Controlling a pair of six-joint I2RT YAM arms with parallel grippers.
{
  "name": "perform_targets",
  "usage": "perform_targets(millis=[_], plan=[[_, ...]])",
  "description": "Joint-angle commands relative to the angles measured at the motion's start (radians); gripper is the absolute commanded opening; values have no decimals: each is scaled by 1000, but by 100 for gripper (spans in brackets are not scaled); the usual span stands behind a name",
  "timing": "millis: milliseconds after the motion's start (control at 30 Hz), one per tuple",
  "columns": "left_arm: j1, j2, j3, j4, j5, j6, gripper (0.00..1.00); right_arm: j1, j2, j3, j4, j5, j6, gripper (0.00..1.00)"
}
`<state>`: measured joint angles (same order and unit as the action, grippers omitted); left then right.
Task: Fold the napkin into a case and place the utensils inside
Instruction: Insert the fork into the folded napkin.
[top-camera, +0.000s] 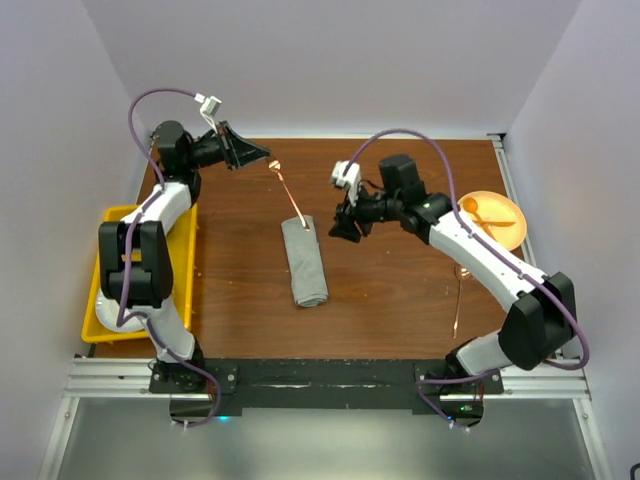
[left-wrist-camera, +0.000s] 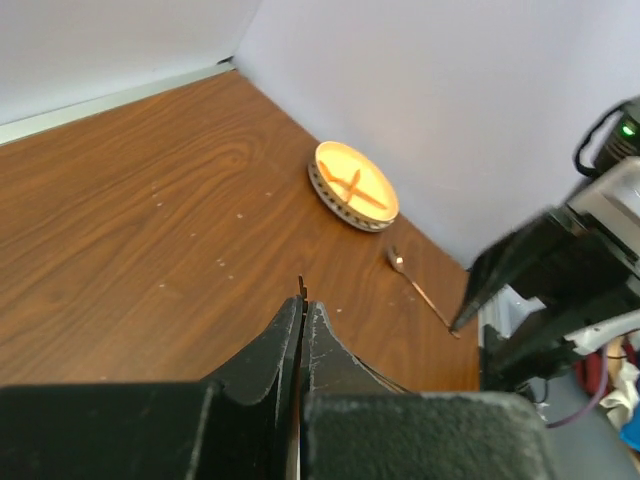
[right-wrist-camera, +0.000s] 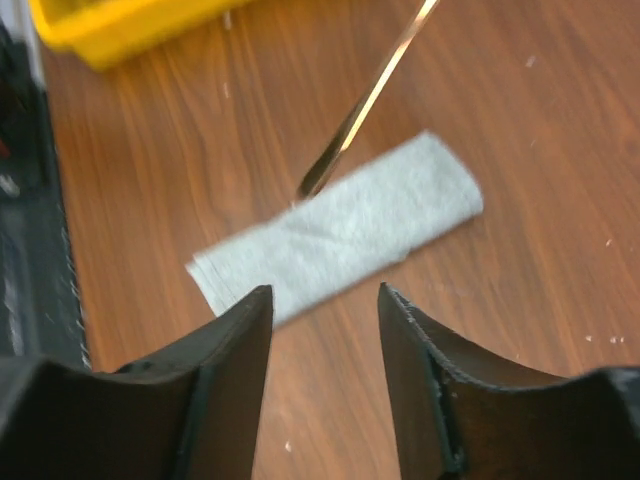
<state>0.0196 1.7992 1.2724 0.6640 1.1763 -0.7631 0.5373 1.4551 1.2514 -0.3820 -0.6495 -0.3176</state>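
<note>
One grey cloth case (top-camera: 304, 262) mid-table, soft, flat, layered, long axis near–far. Right gripper (top-camera: 345, 230) just right of its far end, fingers spread. Left gripper (top-camera: 268, 157) clenched on slim shiny copper spoon (top-camera: 291, 195): round bowl far-left, handle slanting toward case's far end.

Spoon (top-camera: 290, 195) at far end of case (top-camera: 304, 263), plate (top-camera: 512, 232) right

- Bare bench (top-camera: 380, 290) lies open to the right of the case (top-camera: 304, 262).
- A slanted spoon (top-camera: 291, 196) bars the case's far end, running up to the left pincer (top-camera: 268, 156).
- A yellow tray (top-camera: 88, 300) flanks the left edge.
</note>
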Motion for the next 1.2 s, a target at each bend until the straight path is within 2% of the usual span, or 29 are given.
perform_targets(millis=[0,133,300,433,733,767,1167], plan=[[6,78,96,-251,22,261,0,105,-22,-66,-46,105,-241,44],[6,167,192,-507,16,418,0,179,-29,-141,34,154,-305,36],[3,259,278,-656,-10,560,0,265,10,-193,94,182,-377,32],[0,316,318,-765,-18,608,0,312,50,-225,132,185,-451,30],[-10,371,341,-912,-37,738,0,351,120,-312,209,165,-595,22],[-36,371,338,-920,-38,758,0,352,123,-320,213,162,-607,22],[-69,396,314,-912,0,792,0,355,203,-339,244,149,-672,17]])
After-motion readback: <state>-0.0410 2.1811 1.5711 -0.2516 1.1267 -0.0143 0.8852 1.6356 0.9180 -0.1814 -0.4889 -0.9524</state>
